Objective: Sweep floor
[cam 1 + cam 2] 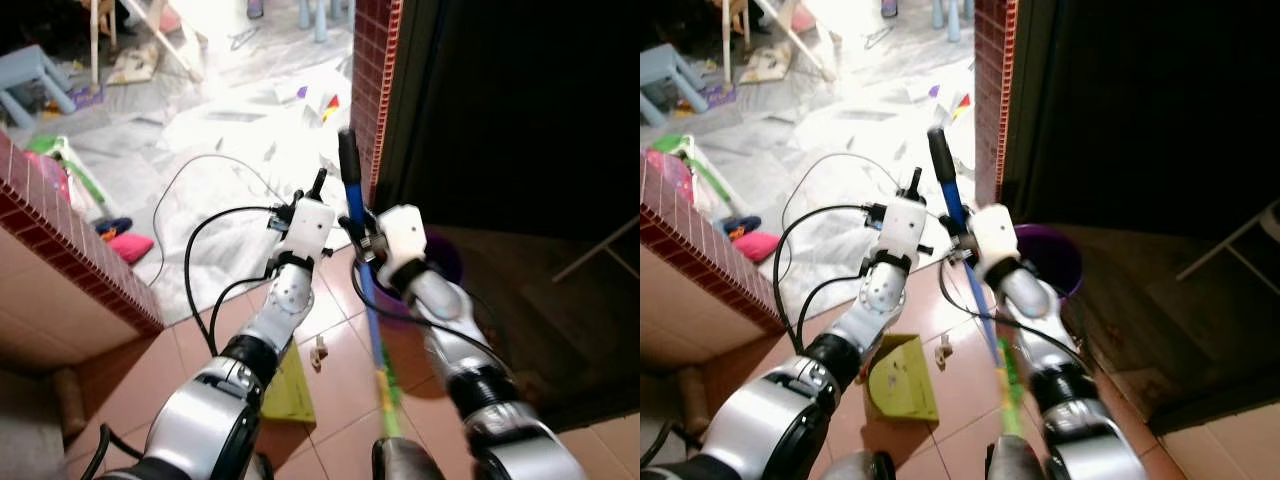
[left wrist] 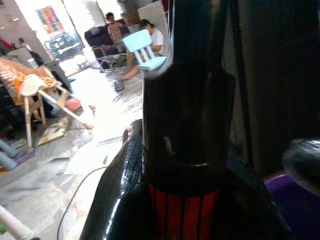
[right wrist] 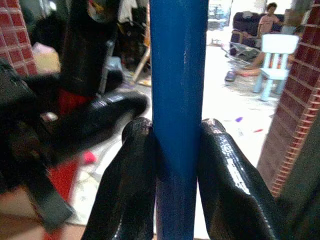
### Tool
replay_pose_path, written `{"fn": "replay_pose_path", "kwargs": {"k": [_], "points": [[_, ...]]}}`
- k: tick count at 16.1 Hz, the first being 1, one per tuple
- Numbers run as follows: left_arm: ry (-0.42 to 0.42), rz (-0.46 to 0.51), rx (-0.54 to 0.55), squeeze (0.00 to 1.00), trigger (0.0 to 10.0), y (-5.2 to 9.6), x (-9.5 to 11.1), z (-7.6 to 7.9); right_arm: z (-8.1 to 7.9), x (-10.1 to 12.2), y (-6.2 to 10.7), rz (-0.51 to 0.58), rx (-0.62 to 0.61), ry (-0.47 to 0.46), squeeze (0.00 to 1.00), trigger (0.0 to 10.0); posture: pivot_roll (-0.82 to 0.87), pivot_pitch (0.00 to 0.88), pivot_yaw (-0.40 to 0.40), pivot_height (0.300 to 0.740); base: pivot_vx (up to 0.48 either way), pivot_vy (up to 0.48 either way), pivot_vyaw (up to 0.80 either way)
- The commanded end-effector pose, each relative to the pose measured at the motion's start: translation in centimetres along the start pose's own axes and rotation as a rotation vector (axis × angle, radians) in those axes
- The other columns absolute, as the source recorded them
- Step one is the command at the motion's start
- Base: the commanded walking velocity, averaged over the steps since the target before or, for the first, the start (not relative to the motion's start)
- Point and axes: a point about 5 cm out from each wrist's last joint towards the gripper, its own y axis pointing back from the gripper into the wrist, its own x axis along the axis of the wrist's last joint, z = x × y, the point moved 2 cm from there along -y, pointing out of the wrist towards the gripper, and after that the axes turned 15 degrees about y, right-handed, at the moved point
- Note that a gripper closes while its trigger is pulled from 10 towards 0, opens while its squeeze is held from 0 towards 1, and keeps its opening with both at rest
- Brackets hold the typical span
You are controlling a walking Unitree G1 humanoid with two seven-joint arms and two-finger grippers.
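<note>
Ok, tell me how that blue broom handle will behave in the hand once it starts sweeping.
The blue broom handle looks straight and rigid, so it should not flex much. Its surface seems smooth and glossy, so it could slip or twist between the right hand fingers clamped on either side. It runs long below the grip, so the far end may swing.

Blue broom handle (image 3: 178, 100) with black tip, green lower down, black fingers (image 3: 227, 185), red-brick pillar (image 1: 372, 70), terracotta floor tiles (image 1: 340, 370), purple bucket (image 1: 1050, 258), yellow-green dustpan (image 1: 902, 380), pale-blue chair (image 3: 272, 55)
</note>
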Motion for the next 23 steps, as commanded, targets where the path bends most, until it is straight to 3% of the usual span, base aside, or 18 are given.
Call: {"fn": "replay_pose_path", "kwargs": {"k": [1,3,4,5,7,11,12,15,16,19,20,23], "points": [[-0.011,0.035,0.008,0.00,10.0,-0.4,0.7,-0.1,-0.3,1.4,-1.0,0.081,-0.034,-0.066,0.00,10.0,-0.23,0.108,0.077,0.740,0.000,0.000,0.00],[-0.005,0.036,0.018,0.00,10.0,-0.2,0.6,0.0,-1.7,2.2,-1.9,0.138,-0.031,-0.207,0.00,10.0,-0.22,0.101,0.075,0.740,0.000,0.000,0.00],[0.001,0.031,0.028,0.00,10.0,-0.2,0.5,-0.1,-2.1,2.7,-2.4,0.166,-0.036,-0.364,0.00,10.0,-0.22,0.097,0.075,0.740,0.000,0.000,0.00],[0.005,0.026,0.031,0.00,10.0,-0.2,0.4,-0.1,-2.1,3.1,-2.6,0.188,-0.040,-0.450,0.00,10.0,-0.22,0.094,0.075,0.740,0.000,0.000,0.00],[0.011,0.021,0.038,0.00,10.0,-0.3,0.4,-0.3,-1.6,3.8,-2.6,0.233,-0.018,-0.516,0.00,10.0,-0.23,0.083,0.076,0.740,0.000,0.000,0.00],[0.009,0.018,0.052,0.00,10.0,-0.5,0.4,-0.9,-0.2,4.8,-2.0,0.286,0.022,-0.555,0.00,10.0,-0.25,0.054,0.074,0.740,0.000,0.000,0.00],[0.003,0.017,0.056,0.00,10.0,-0.5,0.4,-1.0,0.1,5.3,-1.7,0.305,0.045,-0.546,0.00,10.0,-0.25,0.045,0.073,0.740,0.000,0.000,0.00],[-0.032,0.009,0.067,0.00,10.0,-0.6,0.2,-1.5,0.9,6.7,-0.7,0.346,0.108,-0.271,0.00,10.0,-0.25,0.029,0.072,0.740,0.000,0.000,0.00],[-0.035,0.004,0.070,0.00,10.0,-0.5,0.1,-1.9,1.8,7.1,-0.2,0.348,0.096,-0.231,0.00,10.0,-0.25,0.018,0.072,0.740,0.000,0.000,0.00],[0.003,0.018,0.089,0.00,10.0,-0.5,0.3,-3.0,3.2,6.7,0.8,0.312,0.021,-0.161,0.00,10.0,-0.24,0.000,0.079,0.740,0.000,0.000,0.00],[0.020,0.059,0.109,0.00,10.0,-0.4,0.9,-4.1,3.7,5.9,1.7,0.278,-0.011,-0.148,0.00,10.0,-0.23,0.000,0.086,0.740,0.000,0.000,0.00],[0.017,0.078,0.119,0.00,10.0,0.5,0.6,-5.7,3.8,4.6,2.5,0.236,-0.034,-0.117,0.00,10.0,-0.20,0.000,0.091,0.740,0.000,0.000,0.00]]}}
